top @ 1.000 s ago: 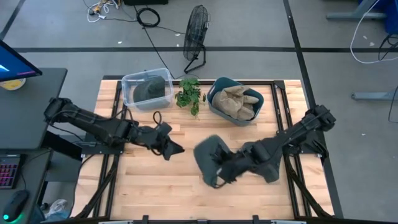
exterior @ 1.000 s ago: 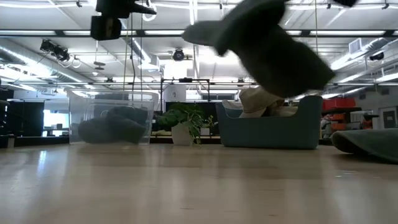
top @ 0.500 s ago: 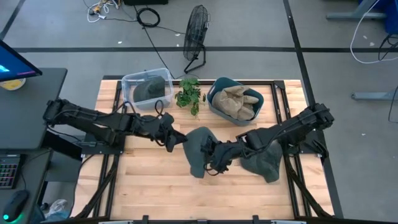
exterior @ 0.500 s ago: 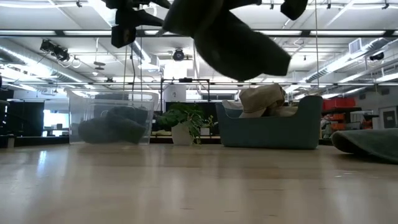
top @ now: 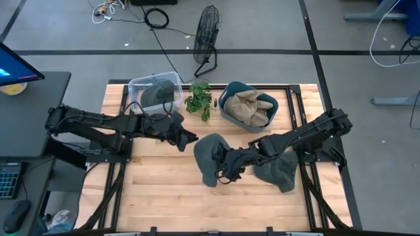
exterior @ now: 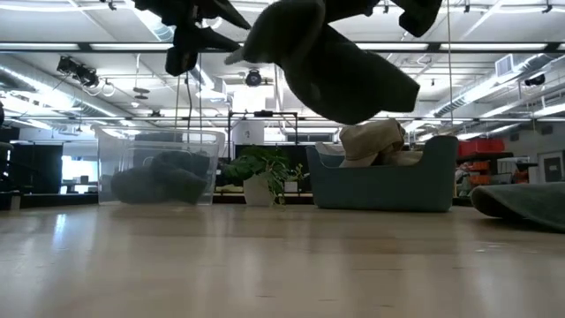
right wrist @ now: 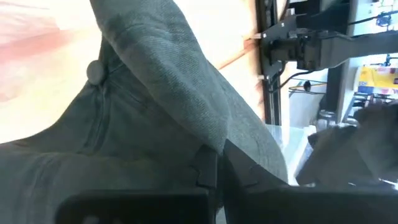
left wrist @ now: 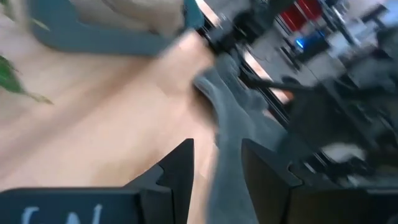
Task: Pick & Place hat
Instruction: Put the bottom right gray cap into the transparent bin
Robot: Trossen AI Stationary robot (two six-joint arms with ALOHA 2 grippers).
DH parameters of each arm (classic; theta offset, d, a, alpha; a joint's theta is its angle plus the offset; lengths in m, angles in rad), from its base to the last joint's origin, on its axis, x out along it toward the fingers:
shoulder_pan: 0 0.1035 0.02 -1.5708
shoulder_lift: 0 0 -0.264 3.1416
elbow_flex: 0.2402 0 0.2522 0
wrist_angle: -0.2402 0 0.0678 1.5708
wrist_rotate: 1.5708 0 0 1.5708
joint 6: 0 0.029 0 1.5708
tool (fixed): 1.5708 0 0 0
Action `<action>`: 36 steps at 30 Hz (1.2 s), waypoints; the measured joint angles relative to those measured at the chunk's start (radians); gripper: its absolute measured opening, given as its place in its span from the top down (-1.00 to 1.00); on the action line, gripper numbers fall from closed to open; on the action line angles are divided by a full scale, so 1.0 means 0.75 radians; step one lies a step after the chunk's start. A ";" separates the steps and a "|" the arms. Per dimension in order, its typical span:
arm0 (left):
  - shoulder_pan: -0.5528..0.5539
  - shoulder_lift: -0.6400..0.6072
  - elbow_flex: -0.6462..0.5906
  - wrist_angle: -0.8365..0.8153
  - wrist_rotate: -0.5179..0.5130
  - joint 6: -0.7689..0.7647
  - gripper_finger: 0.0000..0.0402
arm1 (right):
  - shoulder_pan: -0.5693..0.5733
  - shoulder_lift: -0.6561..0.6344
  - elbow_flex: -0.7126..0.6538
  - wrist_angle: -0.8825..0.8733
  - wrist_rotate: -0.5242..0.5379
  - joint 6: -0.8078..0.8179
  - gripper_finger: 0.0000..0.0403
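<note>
The grey hat (top: 209, 157) hangs above mid-table, pinched by its edge in my right gripper (top: 228, 164), fingers clamped narrow on the cloth. I judge it is held aloft for handing over: my left gripper (top: 184, 137) sits just left of it, fingers parted. A second hat (top: 278, 169) lies on the right. On the far side of the wooden table (top: 157, 190) stand a clear bin (top: 146, 88), a plant (top: 199, 99) and a blue tub (top: 231, 113); a fan (top: 207, 33) stands beyond.

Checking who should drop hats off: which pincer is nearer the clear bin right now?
Left. The left pincer hovers just in front of the clear bin. The right pincer is farther off at mid-table, gripping a grey hat.
</note>
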 joint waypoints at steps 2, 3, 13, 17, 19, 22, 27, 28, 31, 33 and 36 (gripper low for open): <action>0.007 0.022 0.003 0.009 0.102 -0.032 0.31 | 0.000 0.000 0.000 0.014 0.008 -0.001 0.99; 0.005 0.031 0.003 0.007 0.141 -0.041 0.31 | -0.001 0.000 0.000 0.022 0.008 -0.001 0.99; -0.018 0.073 0.001 0.037 0.162 -0.051 0.33 | -0.014 0.000 0.000 0.100 0.008 -0.048 0.99; -0.034 0.072 0.001 0.070 0.185 -0.050 0.50 | -0.023 0.000 0.000 0.083 0.044 0.059 0.92; -0.041 0.071 0.001 0.074 0.205 -0.051 0.65 | -0.029 0.000 0.000 0.089 0.045 0.135 0.85; -0.047 0.071 0.002 0.074 0.219 -0.056 0.89 | -0.041 0.000 -0.001 0.087 0.041 0.261 0.73; -0.045 0.057 0.001 0.066 0.188 -0.107 0.91 | -0.051 0.000 -0.001 0.070 0.127 0.512 0.56; -0.045 0.040 0.001 0.062 0.163 -0.108 0.91 | -0.050 0.000 -0.001 0.067 0.175 0.550 0.53; -0.022 -0.034 0.001 0.041 0.081 -0.107 0.94 | -0.038 0.000 -0.001 0.034 0.343 0.652 0.45; 0.007 -0.116 0.000 -0.008 0.010 -0.103 0.94 | -0.029 0.000 -0.001 0.008 0.442 0.727 0.40; 0.061 -0.259 0.000 -0.115 -0.164 -0.095 0.94 | -0.015 0.000 -0.001 -0.040 0.532 0.852 0.37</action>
